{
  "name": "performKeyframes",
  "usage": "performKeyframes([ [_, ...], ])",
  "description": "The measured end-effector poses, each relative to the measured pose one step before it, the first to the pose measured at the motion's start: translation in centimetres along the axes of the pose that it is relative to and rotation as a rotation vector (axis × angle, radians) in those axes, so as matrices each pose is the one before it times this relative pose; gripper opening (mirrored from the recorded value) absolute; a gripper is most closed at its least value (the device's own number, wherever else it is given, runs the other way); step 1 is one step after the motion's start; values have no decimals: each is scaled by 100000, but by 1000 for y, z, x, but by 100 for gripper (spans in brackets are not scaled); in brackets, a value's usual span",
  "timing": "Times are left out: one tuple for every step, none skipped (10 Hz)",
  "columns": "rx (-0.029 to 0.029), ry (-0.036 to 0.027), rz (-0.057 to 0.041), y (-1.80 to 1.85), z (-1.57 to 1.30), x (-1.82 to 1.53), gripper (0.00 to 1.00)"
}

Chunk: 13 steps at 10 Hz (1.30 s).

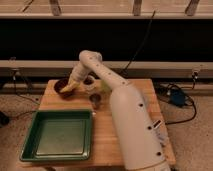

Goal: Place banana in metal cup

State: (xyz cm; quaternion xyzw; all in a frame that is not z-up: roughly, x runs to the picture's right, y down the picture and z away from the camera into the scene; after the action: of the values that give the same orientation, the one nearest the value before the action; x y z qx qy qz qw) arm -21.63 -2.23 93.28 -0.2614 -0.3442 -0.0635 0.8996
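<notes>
- The tray lies at the table's front-left corner.
- The bowl stands near the back-left corner, with the banana in it.
- The gripper reaches into the bowl, at the banana.
- The metal cup stands right of the bowl.
</notes>
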Motion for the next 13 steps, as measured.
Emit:
performKeyframes([
  [372, -440, -396, 68, -200, -201, 0],
  [601, -1301, -922, 183, -436, -480, 0],
  [461, -1264, -717, 74, -481, -504, 0],
  [585, -1922, -1092, 47, -658, -797, 0],
  [664, -2313, -1328, -45, -891, -1002, 0],
  [647, -2067, -1284, -169, -1026, -1050, 0],
  [633, -1599, -1235, -205, -938, -928, 0],
  [541, -1033, -879, -136, -695, -543, 0],
  [441, -807, -602, -16, -624, -194, 0],
  [564, -608, -531, 13, -741, -150, 0],
  [314, -309, -164, 56, -577, -6, 0],
  [407, -334, 40, 214, -789, 181, 0],
  [305, -214, 71, 277, -877, 270, 0],
])
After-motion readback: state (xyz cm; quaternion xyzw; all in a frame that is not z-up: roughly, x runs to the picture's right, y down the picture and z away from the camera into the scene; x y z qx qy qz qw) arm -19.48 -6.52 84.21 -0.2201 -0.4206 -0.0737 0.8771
